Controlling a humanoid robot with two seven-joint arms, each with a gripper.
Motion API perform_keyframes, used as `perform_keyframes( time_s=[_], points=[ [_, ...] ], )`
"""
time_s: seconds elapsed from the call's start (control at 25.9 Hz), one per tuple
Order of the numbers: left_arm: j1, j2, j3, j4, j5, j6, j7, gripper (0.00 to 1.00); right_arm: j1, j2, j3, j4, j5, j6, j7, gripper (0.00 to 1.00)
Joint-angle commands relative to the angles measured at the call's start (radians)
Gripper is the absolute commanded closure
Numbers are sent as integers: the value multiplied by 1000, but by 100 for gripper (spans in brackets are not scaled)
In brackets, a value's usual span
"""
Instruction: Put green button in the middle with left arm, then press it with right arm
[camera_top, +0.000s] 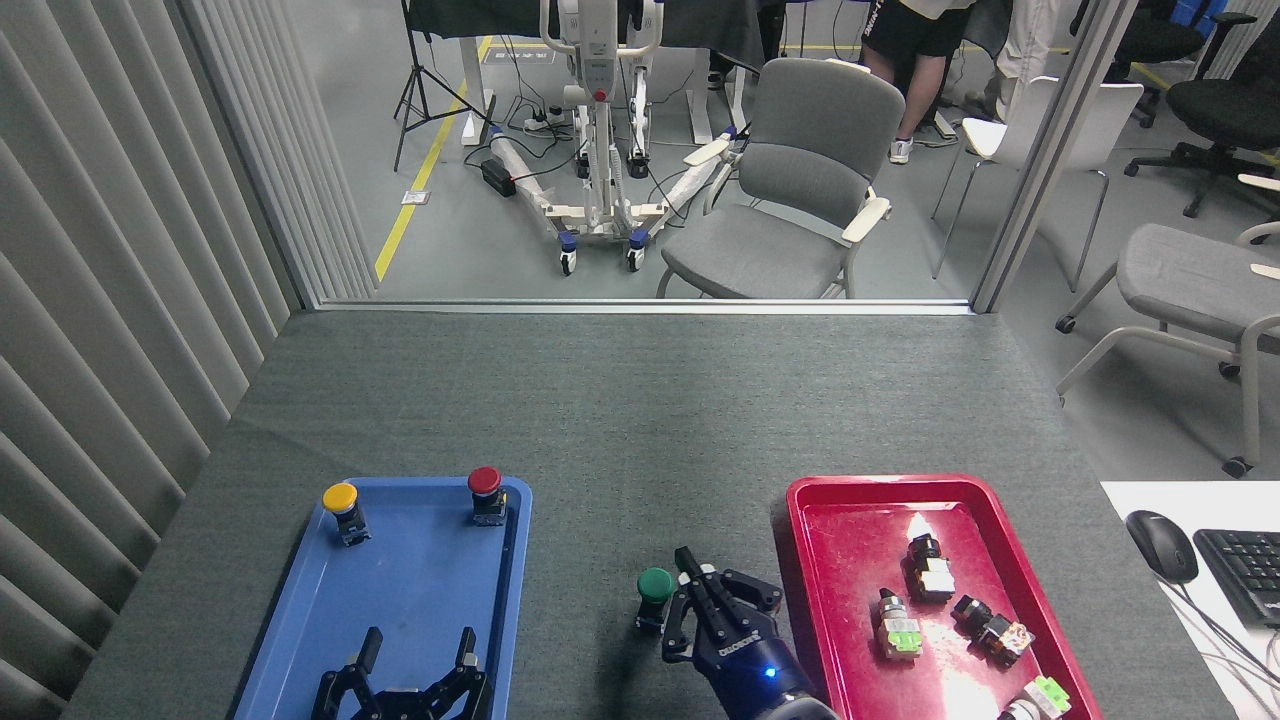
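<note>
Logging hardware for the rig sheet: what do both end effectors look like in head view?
Both look alike: black linkage-style fingers on a dark blue wrist body. The right end effector carries small white lettering on its palm and a lit blue LED on the wrist. The left end effector shows mostly black fingers, cut off by the frame edge. No cables visible.

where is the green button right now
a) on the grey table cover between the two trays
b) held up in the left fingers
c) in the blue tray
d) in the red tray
a: the green button stands on the grey table cover between the blue tray and red tray, beside the right gripper.
</note>
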Motion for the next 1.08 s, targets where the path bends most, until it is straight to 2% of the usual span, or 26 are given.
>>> perform_keyframes(
  time_s=[0.0, 0.19, 0.27, 0.35, 0.43, 0.46, 0.5, 0.54, 0.58, 0.73, 0.89, 1.04],
  points=[
    [-2, -2, 4, 2, 2, 13, -2, 0, -40, 23, 50, 99, -1, 11, 21, 100],
    [-8, 3, 4, 2, 4, 15, -40, 0, -41, 14, 80, 196, 8, 41, 9, 100],
    [-5, 1, 5, 2, 4, 15, -39, 0, -41, 13, 83, 193, 4, 60, 9, 100],
    [-5, 1, 5, -4, -1, 22, -43, 1, -40, 17, 78, 135, -8, 91, -42, 100],
    [-8, 1, 5, -5, -1, 42, -48, 1, -40, 19, 70, 47, -67, 140, -143, 98],
    [-10, 1, 5, -5, 1, 47, -47, 1, -41, 20, 69, 18, -113, 159, -174, 80],
    [-10, 1, 5, -5, 2, 48, -47, 1, -43, 19, 69, -2, -153, 171, -194, 54],
    [-10, -2, 5, -7, 2, 48, -47, 1, -43, 16, 67, -14, -179, 180, -205, 20],
    [-10, -4, 5, -7, 2, 48, -47, 1, -44, 13, 66, -30, -183, 188, -212, 0],
    [-4, -2, 5, -18, 2, 48, -36, 1, -21, -32, -8, -39, -183, 192, -248, 0],
    [22, 0, 12, -97, 1, 59, -31, 1, 63, -59, -135, -40, -183, 194, -267, 0],
    [27, 21, 28, -101, 2, 42, -27, 1, 112, -139, -167, -69, -186, 211, -280, 0]
  ],
)
